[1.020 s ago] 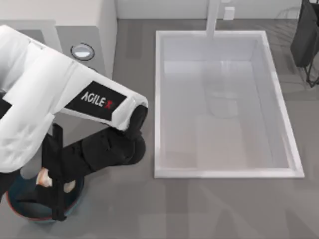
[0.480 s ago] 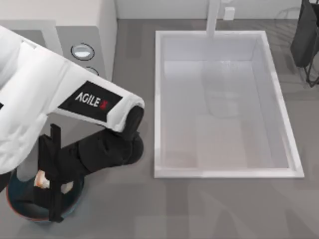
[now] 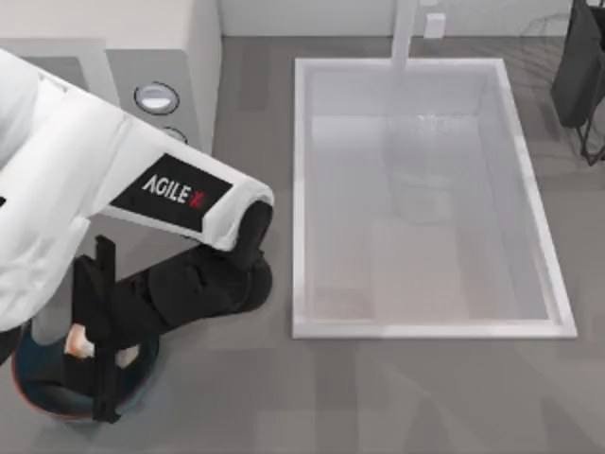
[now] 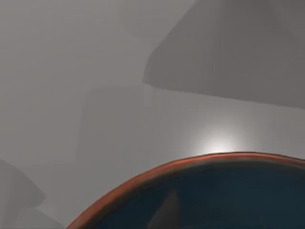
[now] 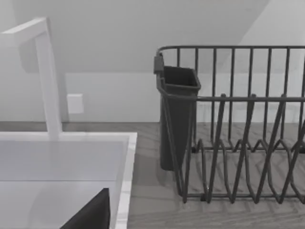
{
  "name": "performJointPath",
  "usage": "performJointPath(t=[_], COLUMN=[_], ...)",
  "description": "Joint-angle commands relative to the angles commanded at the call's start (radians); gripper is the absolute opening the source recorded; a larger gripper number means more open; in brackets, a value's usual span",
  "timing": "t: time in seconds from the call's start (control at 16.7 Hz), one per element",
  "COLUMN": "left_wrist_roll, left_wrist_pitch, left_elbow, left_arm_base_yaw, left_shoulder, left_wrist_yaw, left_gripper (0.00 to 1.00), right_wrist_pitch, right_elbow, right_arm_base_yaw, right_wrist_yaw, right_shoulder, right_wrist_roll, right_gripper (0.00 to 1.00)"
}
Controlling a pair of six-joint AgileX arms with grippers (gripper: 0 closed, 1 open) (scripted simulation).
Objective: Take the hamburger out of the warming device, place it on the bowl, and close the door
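my left gripper [image 3: 95, 364] has settled over the round blue-teal bowl [image 3: 38, 402]; small cream-white hamburger [image 3: 77, 342] barely moved; grip unclear; release next.

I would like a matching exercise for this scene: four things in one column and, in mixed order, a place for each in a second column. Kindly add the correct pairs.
Things:
1. bowl
2. sink basin
3. warming device
4. dish rack

Places (top view):
A. far right edge of the table
B. top left corner
C. middle to right of the table
D. bottom left corner, under the left gripper

Pairs: 1-D, 2-C, 3-B, 4-A
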Motion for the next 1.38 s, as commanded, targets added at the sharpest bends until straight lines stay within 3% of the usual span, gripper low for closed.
performJointPath(t=[0.18, 0.24, 0.9, 1.14, 1.38], left_wrist_roll=[0.0, 0.0, 0.026, 0.212, 0.562], left_wrist_pitch=[0.0, 0.0, 0.0, 0.143, 0.373], left_elbow=[0.0, 0.0, 0.0, -0.104, -0.28], left_arm_base_yaw=[0.0, 0.0, -0.022, 0.004, 0.06], left_shoulder=[0.0, 0.0, -0.073, -0.251, -0.595], left_wrist_yaw=[0.0, 0.0, 0.03, 0.118, 0.253], left_gripper=[0.98, 1.0, 1.0, 1.0, 1.0], right_wrist_pitch=[0.0, 0.0, 0.0, 0.0, 0.0], right_elbow=[0.0, 0.0, 0.0, 0.0, 0.0], right_arm_base_yaw=[0.0, 0.0, 0.0, 0.0, 0.0], right_wrist_yaw=[0.0, 0.0, 0.0, 0.0, 0.0], right_shoulder=[0.0, 0.0, 0.0, 0.0, 0.0], right_wrist_roll=[0.0, 0.0, 0.0, 0.0, 0.0], right_gripper=[1.0, 1.0, 1.0, 1.0, 1.0])
